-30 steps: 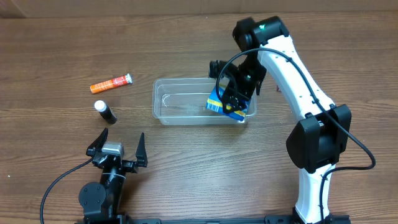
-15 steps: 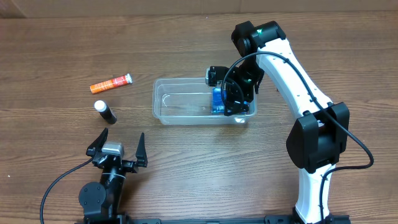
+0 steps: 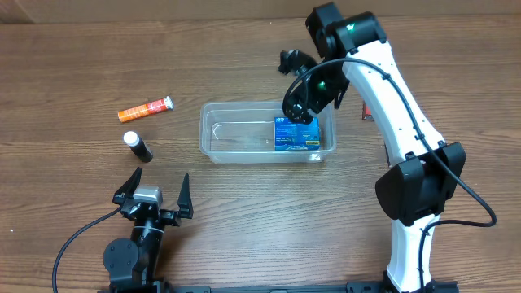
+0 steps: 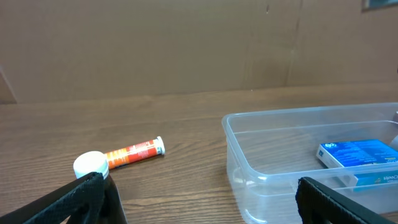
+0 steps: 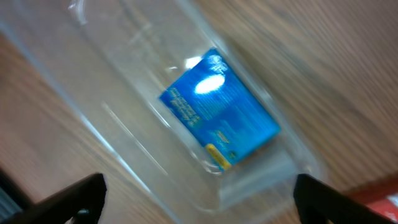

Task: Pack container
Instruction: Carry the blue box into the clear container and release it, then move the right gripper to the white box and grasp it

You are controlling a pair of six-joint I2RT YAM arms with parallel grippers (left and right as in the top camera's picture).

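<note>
The clear plastic container (image 3: 236, 133) sits mid-table. A blue box (image 3: 294, 134) lies flat in its right end; it also shows in the left wrist view (image 4: 357, 158) and in the right wrist view (image 5: 219, 109), inside the container (image 5: 124, 93). My right gripper (image 3: 299, 91) is open and empty, just above the container's far right edge. My left gripper (image 3: 155, 195) is open and empty near the front left, facing the container (image 4: 261, 155).
An orange tube (image 3: 146, 108) lies at the left, also in the left wrist view (image 4: 134, 152). A black bottle with a white cap (image 3: 137, 145) stands near my left gripper, its cap visible (image 4: 91, 165). A red item (image 3: 367, 111) lies behind the right arm.
My right gripper lowered the blue box into the container, let it go, and rose up and back. The box now lies flat. The left arm has not moved.
</note>
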